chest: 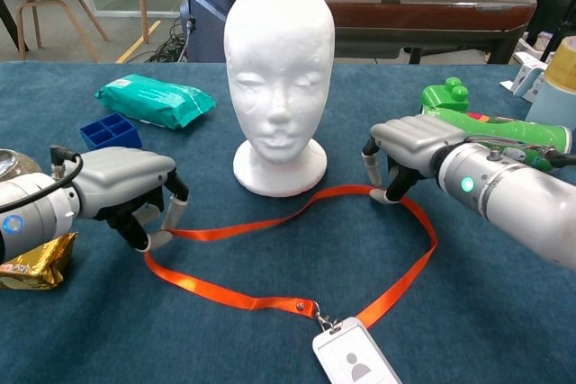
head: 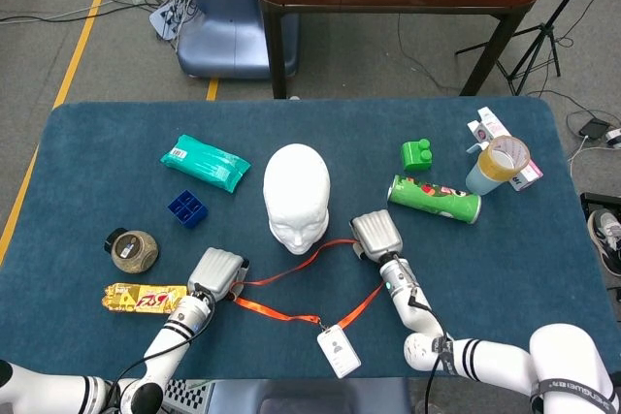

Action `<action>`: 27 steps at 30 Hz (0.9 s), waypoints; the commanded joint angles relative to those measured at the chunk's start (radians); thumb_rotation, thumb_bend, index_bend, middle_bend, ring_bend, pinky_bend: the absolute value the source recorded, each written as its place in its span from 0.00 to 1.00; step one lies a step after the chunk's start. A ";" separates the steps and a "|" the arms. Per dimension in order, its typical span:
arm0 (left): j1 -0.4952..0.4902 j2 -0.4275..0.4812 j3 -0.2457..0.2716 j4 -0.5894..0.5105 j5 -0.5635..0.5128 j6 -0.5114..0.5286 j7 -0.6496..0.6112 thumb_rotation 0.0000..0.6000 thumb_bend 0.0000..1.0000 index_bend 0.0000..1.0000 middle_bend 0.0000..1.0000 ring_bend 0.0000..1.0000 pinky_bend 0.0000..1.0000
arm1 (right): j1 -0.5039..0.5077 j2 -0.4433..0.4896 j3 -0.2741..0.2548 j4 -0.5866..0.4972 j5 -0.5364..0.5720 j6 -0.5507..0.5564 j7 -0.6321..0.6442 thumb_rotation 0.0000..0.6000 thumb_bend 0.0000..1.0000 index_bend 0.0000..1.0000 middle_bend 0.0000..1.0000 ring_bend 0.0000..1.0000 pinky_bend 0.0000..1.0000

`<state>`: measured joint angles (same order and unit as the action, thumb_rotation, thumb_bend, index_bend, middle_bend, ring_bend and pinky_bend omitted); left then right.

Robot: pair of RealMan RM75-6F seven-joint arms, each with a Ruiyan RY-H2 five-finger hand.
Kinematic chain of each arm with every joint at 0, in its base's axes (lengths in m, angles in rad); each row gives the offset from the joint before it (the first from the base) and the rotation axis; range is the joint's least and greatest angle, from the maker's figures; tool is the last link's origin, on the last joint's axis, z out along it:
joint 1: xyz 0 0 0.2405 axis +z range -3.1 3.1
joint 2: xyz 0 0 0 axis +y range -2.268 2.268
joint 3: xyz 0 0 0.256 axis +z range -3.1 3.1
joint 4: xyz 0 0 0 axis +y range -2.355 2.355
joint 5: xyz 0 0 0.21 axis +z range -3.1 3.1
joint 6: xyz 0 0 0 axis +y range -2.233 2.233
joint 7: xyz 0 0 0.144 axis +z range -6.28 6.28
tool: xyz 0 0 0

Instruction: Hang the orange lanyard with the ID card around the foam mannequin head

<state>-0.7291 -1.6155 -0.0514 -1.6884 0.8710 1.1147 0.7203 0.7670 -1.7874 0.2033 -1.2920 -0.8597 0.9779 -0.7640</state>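
The white foam mannequin head (head: 296,196) (chest: 279,69) stands upright mid-table. In front of it the orange lanyard (head: 277,312) (chest: 225,294) lies flat in a loop, its ID card (head: 339,352) (chest: 355,364) nearest the front edge. My left hand (head: 218,270) (chest: 126,186) is at the loop's left bend, fingers curled down and pinching the strap there. My right hand (head: 376,234) (chest: 414,137) hovers palm-down at the loop's far right, just right of the head's base. Its fingers are apart and their tips touch the strap.
Left of the head lie a green packet (head: 204,163), a blue tray (head: 186,207), a round jar (head: 132,250) and a gold snack bar (head: 144,298). On the right are a green can (head: 434,198), a green block (head: 417,154) and a tape roll on a cup (head: 503,162).
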 commanded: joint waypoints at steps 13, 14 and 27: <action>0.006 0.004 0.001 -0.001 0.005 -0.001 -0.006 1.00 0.37 0.61 0.89 0.85 0.63 | 0.022 -0.024 -0.011 0.031 0.040 -0.011 -0.013 1.00 0.42 0.57 1.00 0.87 1.00; 0.007 0.005 0.001 -0.002 0.005 -0.001 -0.008 1.00 0.37 0.61 0.89 0.85 0.63 | 0.023 -0.024 -0.011 0.030 0.040 -0.010 -0.011 1.00 0.43 0.57 1.00 0.87 1.00; 0.061 0.102 0.000 -0.144 0.141 0.040 -0.147 1.00 0.37 0.61 0.90 0.85 0.63 | -0.068 0.184 -0.098 -0.280 -0.171 0.055 0.149 1.00 0.47 0.58 1.00 0.87 1.00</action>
<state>-0.6825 -1.5417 -0.0522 -1.7965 0.9781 1.1413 0.6029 0.7363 -1.6755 0.1411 -1.4856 -0.9553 1.0045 -0.6707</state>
